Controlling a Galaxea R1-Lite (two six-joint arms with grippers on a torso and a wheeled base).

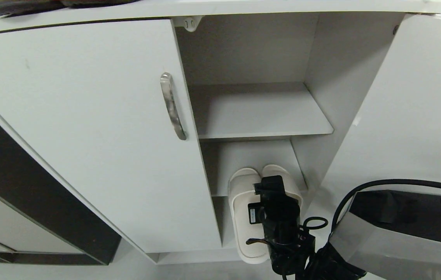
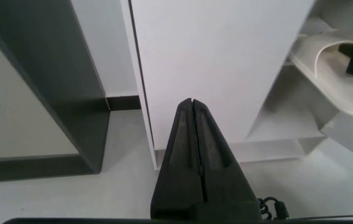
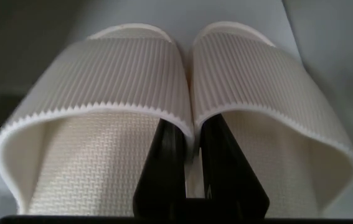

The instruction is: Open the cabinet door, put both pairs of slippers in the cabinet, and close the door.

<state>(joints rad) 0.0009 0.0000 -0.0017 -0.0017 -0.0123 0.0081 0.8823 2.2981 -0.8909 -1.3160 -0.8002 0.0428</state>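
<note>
Cream-white ribbed straps, woven insoles: pair of slippers, side by side, toes in the open right half of the cabinet at the lower shelf, heels jutting out. Inner strap edges pinched together in the right gripper. Left gripper pressed closed, before the closed door. Small white label on right gripper, print unreadable.

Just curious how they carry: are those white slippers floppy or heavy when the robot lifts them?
Probably light: the right gripper pinches both slippers by just their inner strap edges. Likely springy rather than floppy, since the straps hold their arch while pinched. Their ribbed surface should resist slipping.
</note>
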